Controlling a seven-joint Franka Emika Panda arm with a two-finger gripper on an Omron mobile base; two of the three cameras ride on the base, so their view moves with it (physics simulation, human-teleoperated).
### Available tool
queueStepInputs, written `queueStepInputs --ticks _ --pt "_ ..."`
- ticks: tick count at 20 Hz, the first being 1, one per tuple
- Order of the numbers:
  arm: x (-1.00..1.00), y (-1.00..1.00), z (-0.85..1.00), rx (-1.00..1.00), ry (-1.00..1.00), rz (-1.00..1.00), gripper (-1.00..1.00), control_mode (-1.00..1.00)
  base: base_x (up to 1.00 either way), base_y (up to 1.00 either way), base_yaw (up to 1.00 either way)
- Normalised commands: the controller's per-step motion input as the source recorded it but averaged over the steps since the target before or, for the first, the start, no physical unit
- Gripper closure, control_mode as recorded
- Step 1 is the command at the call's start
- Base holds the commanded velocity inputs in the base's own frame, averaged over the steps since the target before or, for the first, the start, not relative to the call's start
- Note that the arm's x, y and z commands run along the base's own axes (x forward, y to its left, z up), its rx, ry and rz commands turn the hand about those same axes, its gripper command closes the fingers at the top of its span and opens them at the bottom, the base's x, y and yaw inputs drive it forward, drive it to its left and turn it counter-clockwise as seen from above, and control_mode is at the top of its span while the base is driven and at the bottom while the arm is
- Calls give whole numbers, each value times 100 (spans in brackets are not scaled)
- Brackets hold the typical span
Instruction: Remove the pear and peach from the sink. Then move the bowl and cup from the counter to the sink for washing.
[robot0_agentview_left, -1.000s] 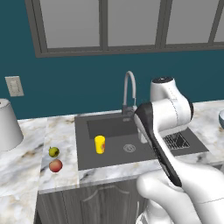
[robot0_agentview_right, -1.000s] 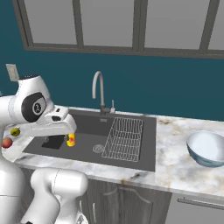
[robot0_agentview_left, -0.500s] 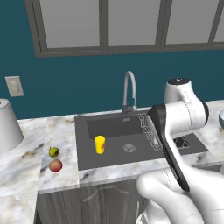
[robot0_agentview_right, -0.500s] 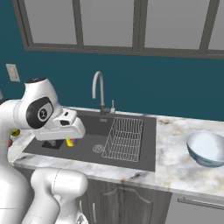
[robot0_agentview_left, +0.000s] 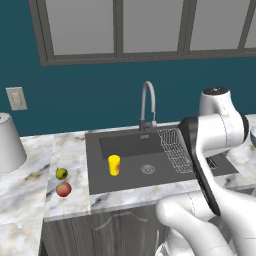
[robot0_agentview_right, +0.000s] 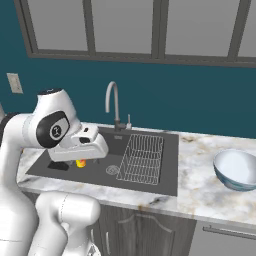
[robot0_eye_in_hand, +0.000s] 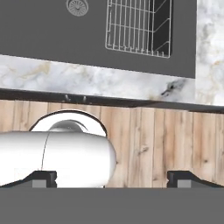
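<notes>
Arm folded above the sink (robot0_agentview_right: 150, 185) front edge, fingers (robot0_eye_in_hand: 112, 179) released, pointing down

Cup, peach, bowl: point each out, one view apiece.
cup (robot0_agentview_left: 114, 165), left base view, middle of its yellow side, standing in the sink.
peach (robot0_agentview_left: 63, 189), left base view, centre of the fruit on the counter.
bowl (robot0_agentview_right: 237, 170), right base view, inner wall.

counter (robot0_agentview_left: 30, 190): polished white marble, grey-tan veins | sink (robot0_agentview_left: 130, 145): matt dark grey basin | faucet (robot0_agentview_left: 146, 102): brushed steel, soft sheen | wire rack (robot0_agentview_right: 142, 157): thin pale metal | cup (robot0_agentview_left: 114, 165): glossy yellow plastic | bowl (robot0_agentview_right: 236, 169): smooth translucent bluish-white | floor (robot0_eye_in_hand: 166, 135): wood planks
</notes>
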Motion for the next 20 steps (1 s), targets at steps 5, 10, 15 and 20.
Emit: queueStepInputs --ticks 5,10,15,20 --pt "-1 -31 3 -5 0 0 -100 -100 0 0 0" --pt "0 -31 3 -5 0 0 -100 -100 0 0 0" --pt "0 -32 4 -4 0 0 -100 -100 0 0 0" --pt "0 -35 3 -3 0 0 -100 -100 0 0 0"
